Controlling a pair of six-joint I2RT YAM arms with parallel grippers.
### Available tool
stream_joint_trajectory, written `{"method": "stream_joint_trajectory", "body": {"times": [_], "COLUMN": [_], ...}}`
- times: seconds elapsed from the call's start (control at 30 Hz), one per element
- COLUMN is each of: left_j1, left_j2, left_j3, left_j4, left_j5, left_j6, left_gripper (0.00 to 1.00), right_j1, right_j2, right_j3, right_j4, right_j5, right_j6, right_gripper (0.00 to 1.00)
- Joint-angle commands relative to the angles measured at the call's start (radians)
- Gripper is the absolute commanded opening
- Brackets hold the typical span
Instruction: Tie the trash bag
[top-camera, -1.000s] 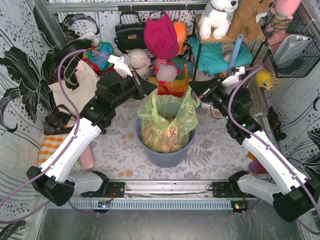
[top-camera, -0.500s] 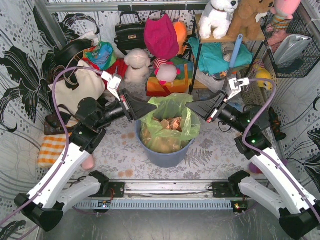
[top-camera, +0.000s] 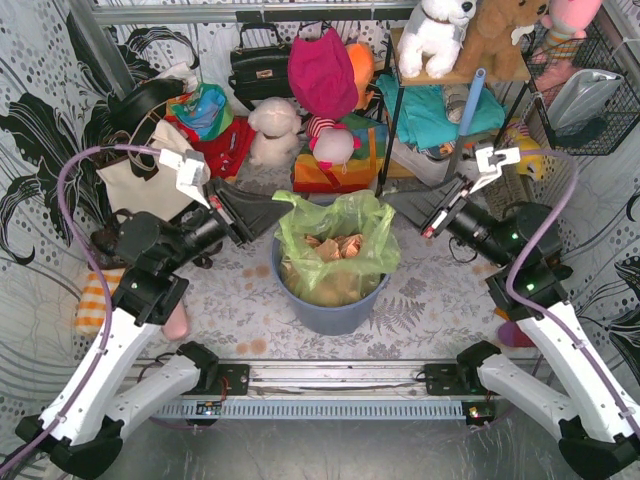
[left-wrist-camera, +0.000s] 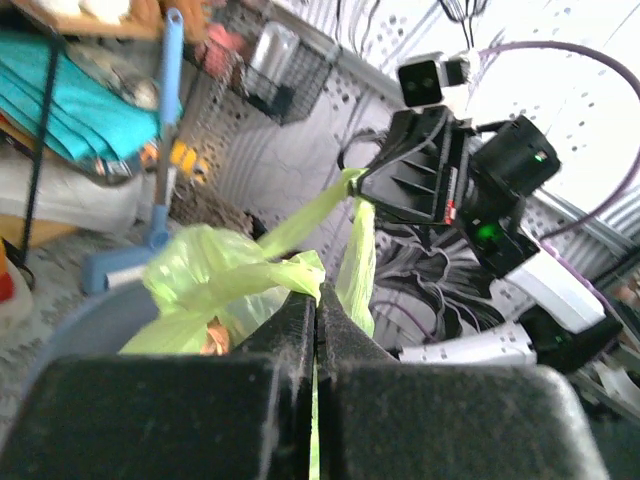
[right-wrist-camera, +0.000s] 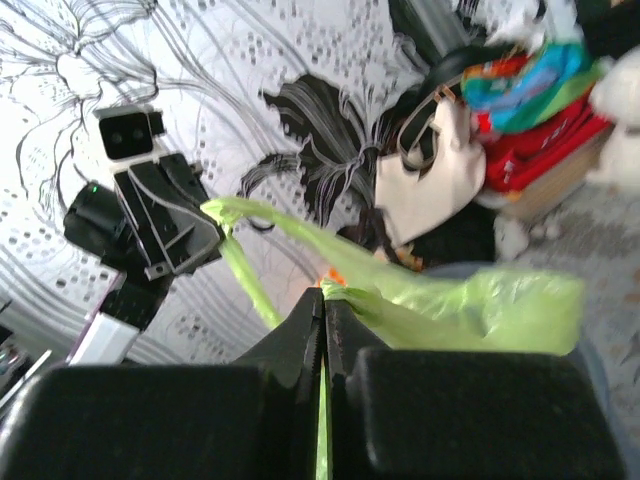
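- trash bag (top-camera: 335, 250): thin translucent lime-green plastic, upright, mouth open, crumpled brown paper showing inside
- sits between left gripper (top-camera: 286, 210) and right gripper (top-camera: 390, 206), body hanging below both fingertips
- one rim corner clamped in each gripper, pulled taut into narrow strips towards either side

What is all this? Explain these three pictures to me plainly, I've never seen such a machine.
Two robot arms are bolted at the near edge of a table. The wide picture looks down from above; the other two come from a camera on each wrist. On it stands a blue bin lined with a green trash bag holding crumpled brown paper. The left tool and the right tool are each shut on a strip of the bag's rim, on opposite sides. Toys and handbags sit behind.
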Motion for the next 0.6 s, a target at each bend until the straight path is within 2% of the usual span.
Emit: {"method": "stream_joint_trajectory", "body": {"times": [0.0,0.13,0.3,0.37,0.47,0.57], "left_j1": [0.004,0.003,0.003,0.004,0.004,0.004], "left_j2": [0.035,0.046,-0.004,-0.015,-0.009,0.007], "left_j3": [0.11,0.181,0.186,0.194,0.233,0.279], "left_j4": [-0.02,0.004,0.094,0.118,0.121,0.096], "left_j5": [-0.138,-0.181,-0.253,-0.267,-0.258,-0.232], "left_j6": [0.074,0.088,0.093,0.087,0.08,0.071], "left_gripper": [0.0,0.0,0.0,0.12,0.16,0.35], "right_j1": [0.004,0.004,0.002,0.003,0.005,0.004], "right_j2": [0.04,0.102,0.141,0.161,0.203,0.242], "right_j3": [0.146,0.237,0.302,0.33,0.38,0.424], "right_j4": [-0.033,0.0,0.065,0.086,0.127,0.187], "right_j5": [0.128,0.111,0.1,0.1,0.08,0.033], "right_j6": [-0.094,-0.112,-0.115,-0.122,-0.127,-0.114], "right_gripper": [0.0,0.0,0.0,0.0,0.2,0.38]}}
